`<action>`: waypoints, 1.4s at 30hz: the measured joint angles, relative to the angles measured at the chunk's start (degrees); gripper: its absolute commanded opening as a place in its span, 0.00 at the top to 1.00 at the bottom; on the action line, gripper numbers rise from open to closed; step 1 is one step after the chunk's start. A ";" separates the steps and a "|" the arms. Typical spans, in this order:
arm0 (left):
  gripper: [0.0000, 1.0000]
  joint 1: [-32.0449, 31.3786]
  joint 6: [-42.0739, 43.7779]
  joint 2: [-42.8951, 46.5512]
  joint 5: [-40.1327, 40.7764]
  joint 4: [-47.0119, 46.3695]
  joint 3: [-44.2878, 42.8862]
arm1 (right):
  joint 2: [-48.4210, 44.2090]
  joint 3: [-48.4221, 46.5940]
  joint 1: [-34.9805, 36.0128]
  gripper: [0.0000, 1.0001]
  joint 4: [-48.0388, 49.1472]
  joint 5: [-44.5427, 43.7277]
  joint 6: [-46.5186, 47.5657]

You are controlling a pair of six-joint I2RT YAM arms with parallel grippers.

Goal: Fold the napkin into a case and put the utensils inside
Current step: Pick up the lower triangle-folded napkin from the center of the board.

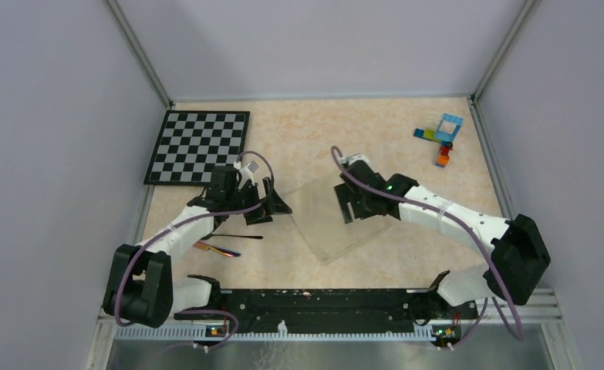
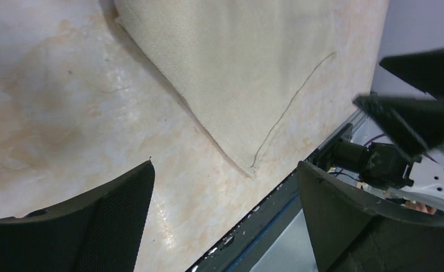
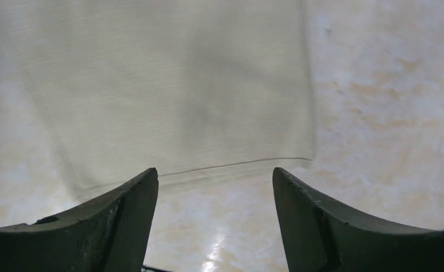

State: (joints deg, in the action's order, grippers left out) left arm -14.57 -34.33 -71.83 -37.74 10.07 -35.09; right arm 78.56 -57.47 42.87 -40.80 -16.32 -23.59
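The napkin (image 1: 331, 223) lies on the table as a folded cream-beige cloth with a corner pointing towards the near edge. It also shows in the left wrist view (image 2: 236, 73) and in the right wrist view (image 3: 168, 90). My left gripper (image 1: 271, 202) is open and empty just off the napkin's left side (image 2: 225, 164). My right gripper (image 1: 352, 202) is open and empty over the napkin's upper right edge (image 3: 214, 170). The utensils (image 1: 223, 243) lie on the table left of the napkin, one slim and dark, one with a rainbow sheen. No spoon bowl shows.
The chequered board (image 1: 198, 146) lies at the back left. Small coloured toy bricks (image 1: 443, 137) stand at the back right. The black base rail (image 1: 322, 301) runs along the near edge. Grey walls close in left, right and back.
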 measured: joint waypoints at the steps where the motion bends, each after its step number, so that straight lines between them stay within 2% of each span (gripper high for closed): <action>1: 0.01 0.35 0.17 0.52 0.72 0.68 -0.11 | 0.48 -1.86 3.41 0.23 -0.42 0.20 0.68; 5: 0.01 3.08 1.11 2.47 2.89 2.51 -0.17 | 5.92 -7.15 14.95 0.21 -0.90 5.55 2.54; 9: 0.01 7.91 1.81 4.55 3.69 4.26 -0.17 | 13.38 -8.57 20.94 0.23 -2.29 11.37 2.62; 11: 0.01 9.68 2.12 5.09 3.85 4.68 -0.20 | 16.81 -9.51 22.34 0.28 -3.67 13.09 2.60; 15: 0.01 11.30 2.58 5.38 3.39 4.92 -0.17 | 20.57 -11.78 22.86 0.46 -5.20 13.75 2.71; 21: 0.01 12.35 2.69 5.73 1.53 4.79 -0.04 | 22.03 -12.85 22.88 0.58 -4.70 13.33 2.40; 26: 0.01 12.68 2.89 5.73 0.61 4.72 -0.04 | 25.18 -14.45 22.88 0.59 -4.76 12.50 2.43; 33: 0.01 13.11 3.06 5.73 -0.20 4.72 -0.02 | 27.08 -15.32 22.88 0.51 -4.07 11.15 2.86; 42: 0.01 13.77 3.69 5.73 -0.39 5.03 -0.02 | 29.40 -14.16 22.95 0.52 -0.66 9.90 3.61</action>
State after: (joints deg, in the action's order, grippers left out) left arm -0.80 -30.63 -66.11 -38.13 15.09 -35.11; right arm 107.96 -71.64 65.82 -41.45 -6.42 -19.99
